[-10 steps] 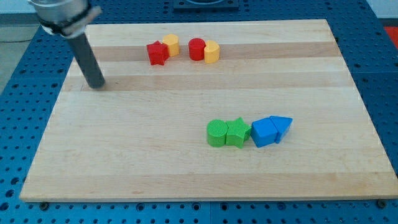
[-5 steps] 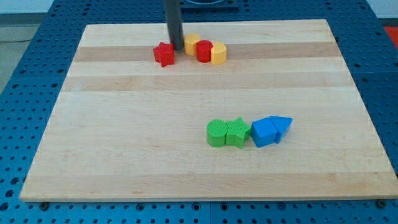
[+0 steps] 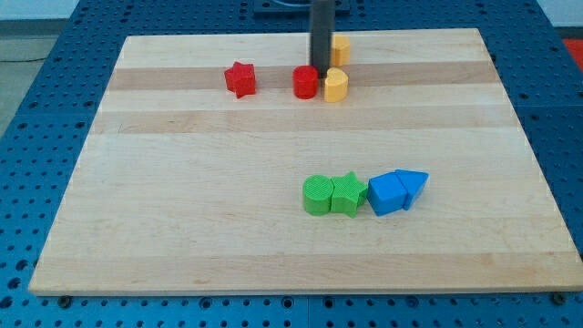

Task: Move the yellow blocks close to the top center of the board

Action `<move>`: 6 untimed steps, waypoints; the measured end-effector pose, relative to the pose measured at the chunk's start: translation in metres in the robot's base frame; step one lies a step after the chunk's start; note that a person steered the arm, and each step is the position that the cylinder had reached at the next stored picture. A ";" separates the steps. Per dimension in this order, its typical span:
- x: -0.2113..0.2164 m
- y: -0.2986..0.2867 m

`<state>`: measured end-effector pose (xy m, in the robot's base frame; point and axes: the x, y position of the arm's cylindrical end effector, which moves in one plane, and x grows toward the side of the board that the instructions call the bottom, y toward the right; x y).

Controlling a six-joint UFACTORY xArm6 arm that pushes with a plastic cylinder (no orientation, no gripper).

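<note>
Two yellow blocks sit near the board's top centre. One yellow block (image 3: 341, 48) stands near the top edge, partly hidden behind my rod. The other, a rounded yellow block (image 3: 335, 85), lies just below it. My tip (image 3: 322, 70) stands just left of them, touching or nearly touching the upper left of the lower yellow block and the upper right of a red cylinder (image 3: 305, 82).
A red star (image 3: 240, 79) lies to the left of the red cylinder. A green cylinder (image 3: 318, 195), a green star (image 3: 347, 193), a blue block (image 3: 387, 193) and a blue triangle (image 3: 413, 184) form a row at lower right of the wooden board (image 3: 182, 228).
My tip swept from the board's left to the top centre. It pushed one yellow block right and up, shifted the red cylinder and other yellow block right, and left the red star behind.
</note>
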<state>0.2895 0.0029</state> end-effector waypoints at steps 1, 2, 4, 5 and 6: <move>0.000 -0.044; 0.006 -0.058; 0.020 0.008; 0.046 0.035; 0.080 0.048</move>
<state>0.3696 0.0513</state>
